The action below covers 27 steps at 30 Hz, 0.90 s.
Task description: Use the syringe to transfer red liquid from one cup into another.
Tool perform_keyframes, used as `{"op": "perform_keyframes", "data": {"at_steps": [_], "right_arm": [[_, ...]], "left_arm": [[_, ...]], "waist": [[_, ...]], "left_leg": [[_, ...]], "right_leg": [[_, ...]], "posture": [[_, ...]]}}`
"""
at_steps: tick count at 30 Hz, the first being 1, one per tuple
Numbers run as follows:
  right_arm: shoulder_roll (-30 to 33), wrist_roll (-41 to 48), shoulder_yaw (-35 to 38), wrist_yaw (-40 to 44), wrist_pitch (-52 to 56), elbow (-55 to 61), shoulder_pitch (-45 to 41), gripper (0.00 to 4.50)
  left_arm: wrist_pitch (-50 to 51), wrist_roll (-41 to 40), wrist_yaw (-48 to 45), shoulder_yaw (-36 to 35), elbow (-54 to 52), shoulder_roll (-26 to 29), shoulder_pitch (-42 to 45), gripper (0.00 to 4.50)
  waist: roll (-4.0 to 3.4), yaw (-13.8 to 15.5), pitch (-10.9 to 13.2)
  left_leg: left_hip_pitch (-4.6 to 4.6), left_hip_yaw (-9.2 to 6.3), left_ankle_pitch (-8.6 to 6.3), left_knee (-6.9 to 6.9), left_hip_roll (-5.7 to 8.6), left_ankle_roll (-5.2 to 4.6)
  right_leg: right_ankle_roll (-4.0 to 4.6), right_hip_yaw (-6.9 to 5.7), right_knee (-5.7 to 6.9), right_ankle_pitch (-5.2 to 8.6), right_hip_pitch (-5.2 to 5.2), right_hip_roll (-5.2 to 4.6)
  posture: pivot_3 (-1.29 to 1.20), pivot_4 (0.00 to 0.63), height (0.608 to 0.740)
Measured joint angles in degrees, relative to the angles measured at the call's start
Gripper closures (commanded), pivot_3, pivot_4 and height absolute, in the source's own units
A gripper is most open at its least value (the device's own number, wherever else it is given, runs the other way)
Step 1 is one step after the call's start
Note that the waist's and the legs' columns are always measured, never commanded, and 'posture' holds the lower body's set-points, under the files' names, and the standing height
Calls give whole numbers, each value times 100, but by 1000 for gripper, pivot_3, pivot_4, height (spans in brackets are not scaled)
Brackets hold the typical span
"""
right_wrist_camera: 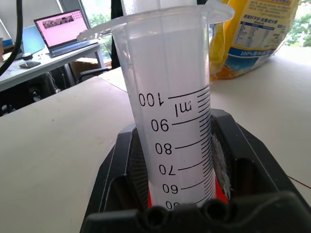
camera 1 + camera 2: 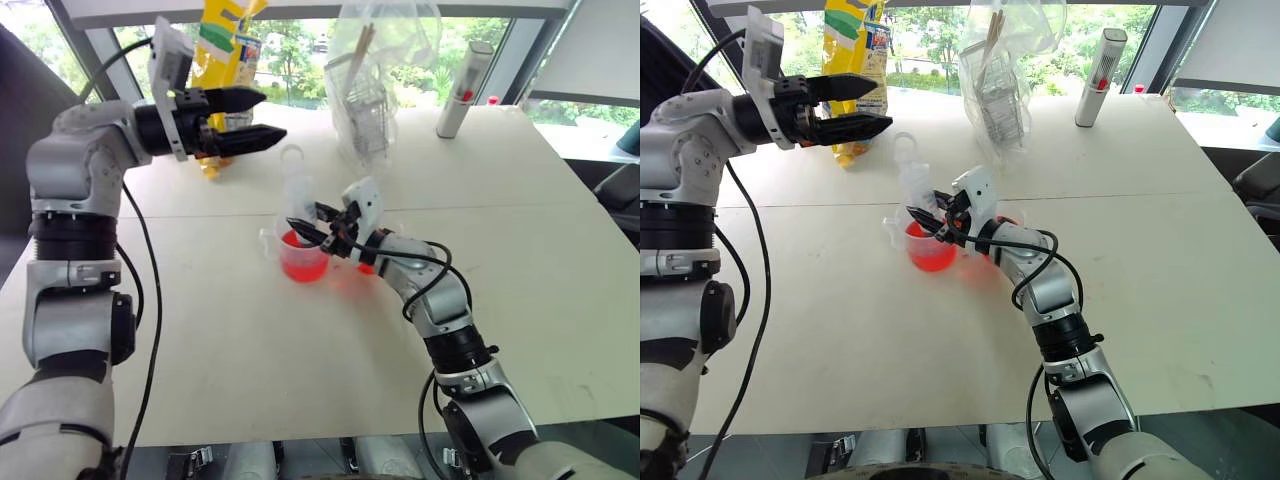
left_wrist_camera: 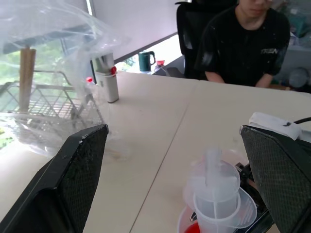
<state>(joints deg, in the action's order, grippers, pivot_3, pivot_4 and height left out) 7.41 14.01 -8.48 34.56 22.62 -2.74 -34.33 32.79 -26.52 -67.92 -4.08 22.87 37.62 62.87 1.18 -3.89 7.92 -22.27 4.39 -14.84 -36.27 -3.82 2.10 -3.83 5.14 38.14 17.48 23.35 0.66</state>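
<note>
The syringe [image 2: 296, 188] stands upright with its lower end in the handled cup [image 2: 303, 258], which holds red liquid [image 2: 301, 262]. My right gripper [image 2: 318, 226] is shut on the barrel just above the cup's rim. In the right wrist view the graduated barrel [image 1: 175, 121] sits between the black fingers [image 1: 116, 170]. The smaller cup [image 2: 366, 266], tinted red, is mostly hidden behind the right hand. My left gripper [image 2: 272, 114] is open, up and to the left of the syringe's plunger [image 3: 213, 167], with nothing between its fingers.
A yellow bag [image 2: 225, 50], a clear plastic bag over a wire rack [image 2: 375, 90] and a grey cylinder with a red spot [image 2: 463, 90] stand along the table's far side. A person in black [image 3: 248, 43] sits beyond the table edge.
</note>
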Motion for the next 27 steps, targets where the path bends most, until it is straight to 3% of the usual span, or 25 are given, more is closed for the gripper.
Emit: {"op": "perform_keyframes", "data": {"at_steps": [7, 15, 21, 27], "right_arm": [[86, 523, 657, -531, 866, 955, -561, 3101], [664, 1006, 1490, -1179, 1834, 2082, -807, 3101], [956, 1148, 1759, -1359, 2030, 2545, -190, 3101], [999, 765, 1325, -1396, 1616, 2538, 809, 3101]], "left_arm": [[-313, 180, 44, 38, 459, -127, -26, 36], [-522, 289, -77, 302, 548, -607, -144, 36], [-599, 306, -211, 357, 701, -902, 54, 36], [-851, 347, -432, 392, 1090, -1312, 721, 36]], "waist": [[-1, 3, 0], [0, 36, 0], [1, 30, 0], [0, 23, 0]], "left_leg": [[-3, -1, 0, 3, -1, 0], [-7, 1, 0, 2, 3, 0], [-7, 2, 0, 4, 2, -1], [-8, 4, 0, 3, 6, -1]], "right_leg": [[0, -2, 0, 0, 3, -2], [0, -3, -3, 0, 3, -8], [0, -1, -4, 0, 3, 2], [-1, 0, -6, 1, 4, 5]], "posture": [[0, 150, 739], [0, 150, 739], [0, 150, 739], [0, 150, 739]]}}
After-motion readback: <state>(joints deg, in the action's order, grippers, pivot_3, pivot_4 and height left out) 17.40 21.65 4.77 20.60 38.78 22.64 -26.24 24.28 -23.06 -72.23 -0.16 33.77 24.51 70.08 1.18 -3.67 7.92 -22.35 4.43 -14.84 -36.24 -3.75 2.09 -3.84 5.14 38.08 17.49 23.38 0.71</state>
